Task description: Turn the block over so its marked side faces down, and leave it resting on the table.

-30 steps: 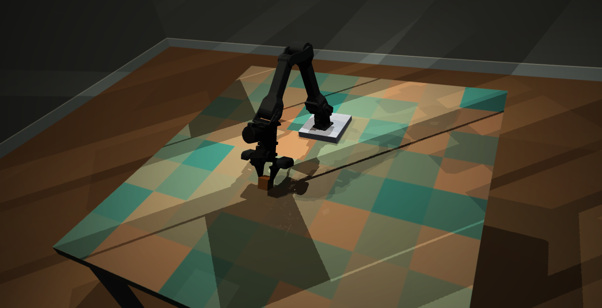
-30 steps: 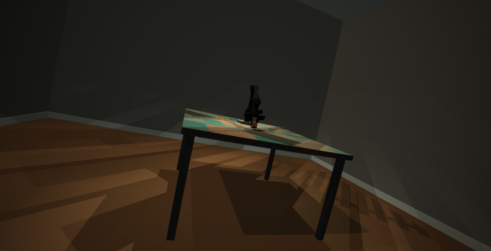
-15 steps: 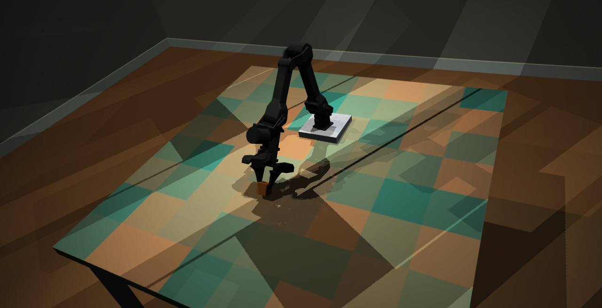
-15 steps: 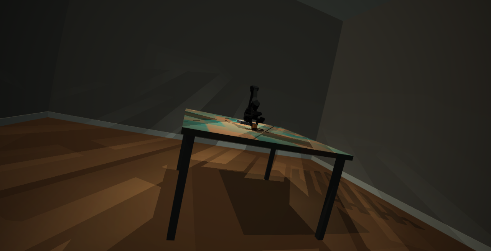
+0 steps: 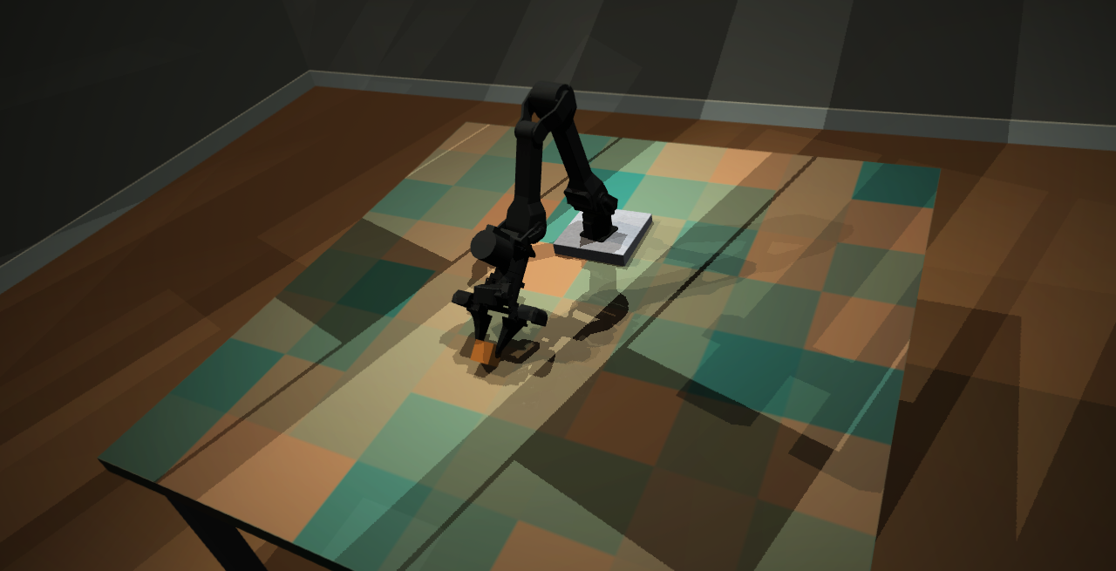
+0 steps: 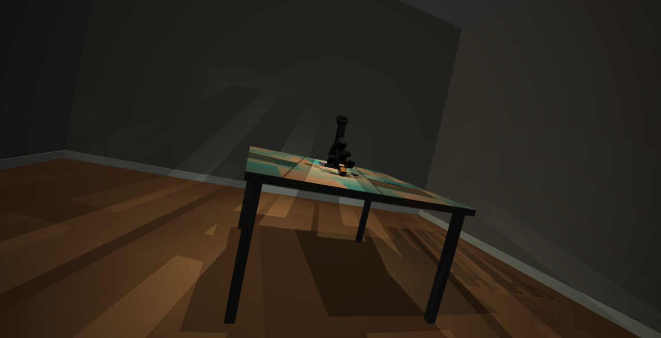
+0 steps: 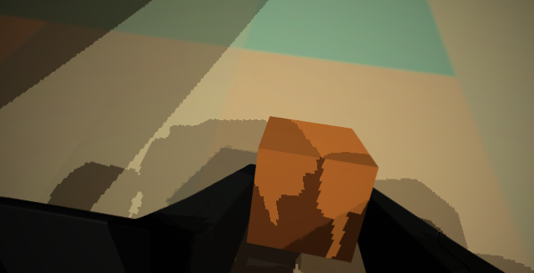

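An orange block [image 5: 482, 351] [image 6: 342, 170] [image 7: 309, 189] is between the fingers of my gripper [image 5: 489, 346] [image 6: 345, 165] [image 7: 304, 183]. The gripper is shut on it, one finger on each side. The block sits low, close over the patchwork table [image 5: 425, 419] [image 6: 323, 189] [image 7: 355, 31], and looks tilted. Whether it touches the table is hard to tell. In the wrist view two of its faces show plain orange with shadows across them. No marking can be made out on them, and the other faces are hidden.
The arm stands on a pale base plate [image 5: 637, 234], behind and to the right of the block in the top view. Shadows of the arm and fingers lie around the block. The table's near left corner [image 5: 101, 459] shows in the top view.
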Tool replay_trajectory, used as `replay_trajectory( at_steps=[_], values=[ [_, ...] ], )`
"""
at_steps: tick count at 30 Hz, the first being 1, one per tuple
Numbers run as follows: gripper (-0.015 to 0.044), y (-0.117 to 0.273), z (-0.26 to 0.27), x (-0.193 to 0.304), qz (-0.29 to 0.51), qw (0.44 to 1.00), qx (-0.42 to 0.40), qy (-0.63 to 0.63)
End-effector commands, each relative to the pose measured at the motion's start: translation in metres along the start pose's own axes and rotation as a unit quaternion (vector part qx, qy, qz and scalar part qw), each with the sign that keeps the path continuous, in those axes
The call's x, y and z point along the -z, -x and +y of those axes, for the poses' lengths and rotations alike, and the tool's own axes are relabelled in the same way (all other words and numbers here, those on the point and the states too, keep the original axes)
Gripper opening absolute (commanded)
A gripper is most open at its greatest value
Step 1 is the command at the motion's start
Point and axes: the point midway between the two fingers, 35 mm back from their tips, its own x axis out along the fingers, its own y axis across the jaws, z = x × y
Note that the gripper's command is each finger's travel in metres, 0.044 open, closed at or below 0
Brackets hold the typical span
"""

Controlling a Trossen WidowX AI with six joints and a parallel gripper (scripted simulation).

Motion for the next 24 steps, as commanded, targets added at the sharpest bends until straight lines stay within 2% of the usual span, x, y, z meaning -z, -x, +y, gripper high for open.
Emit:
replay_trajectory(
  at_steps=[1,7,24],
  values=[
    [0.0,0.0024,0.0012,0.0058,-0.022,1.0,-0.002,-0.003],
    [0.0,0.0092,0.0023,0.0089,-0.063,0.998,-0.002,-0.001],
    [0.0,0.012,0.0023,0.0063,-0.075,0.997,-0.002,0.0]
  ],
)
